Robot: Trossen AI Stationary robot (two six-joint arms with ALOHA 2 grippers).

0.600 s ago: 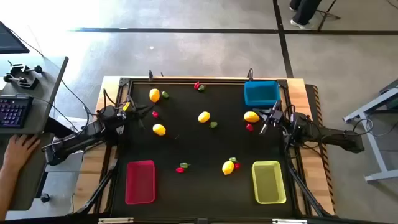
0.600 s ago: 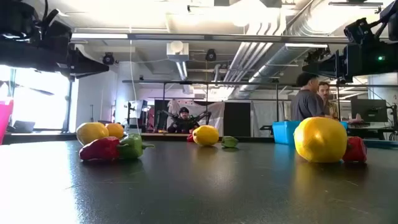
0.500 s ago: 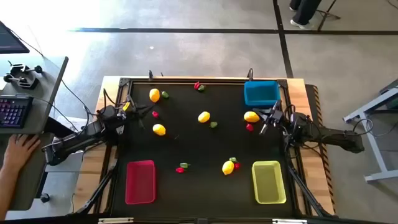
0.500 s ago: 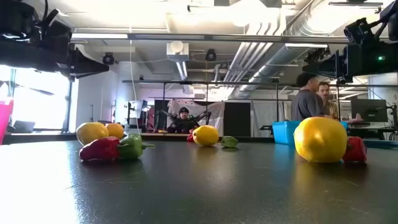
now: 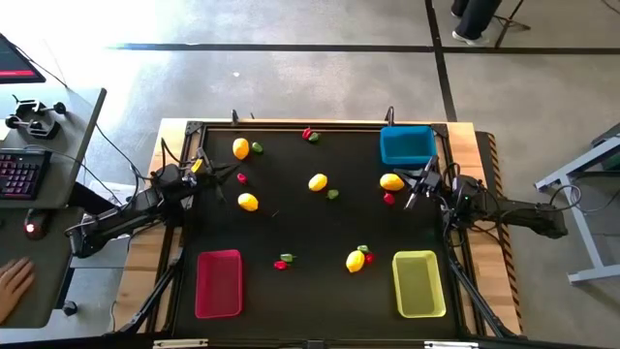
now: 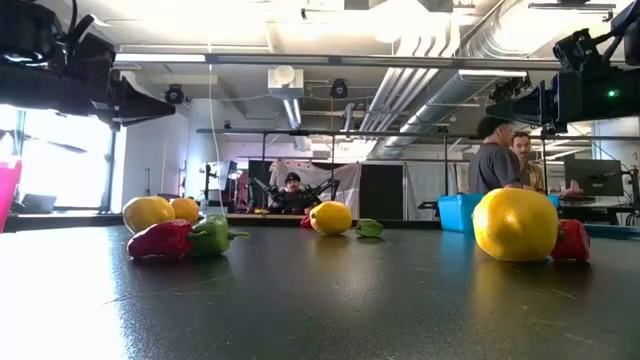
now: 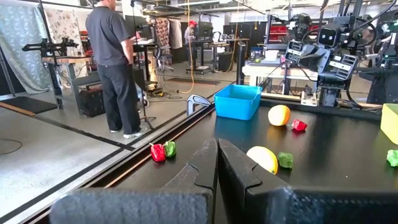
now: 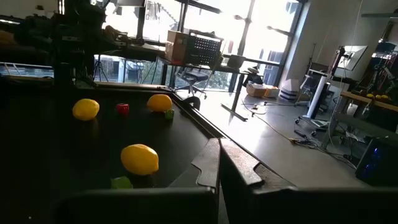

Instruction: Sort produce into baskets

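Note:
Several yellow lemons lie on the black table: (image 5: 240,147), (image 5: 248,202), (image 5: 317,181), (image 5: 391,181), (image 5: 356,260). Small red bits (image 5: 388,198) and green bits (image 5: 332,194) lie scattered among them. The blue basket (image 5: 407,145) stands at the far right, the pink-red basket (image 5: 219,283) at the near left, the yellow-green basket (image 5: 418,283) at the near right. My left gripper (image 5: 232,173) is shut and empty above the table's left side, near a red bit (image 5: 241,177). My right gripper (image 5: 409,202) is shut and empty above the right side, beside a lemon.
A red and green pair (image 5: 308,134) lies at the far edge, another (image 5: 283,261) near the middle front. A person's hand (image 5: 12,281) is at a desk left of the table. People (image 6: 497,155) stand in the room beyond.
Both arms have kept still. The person's hand at the desk left of the table has drawn back from the keyboard toward the near side.

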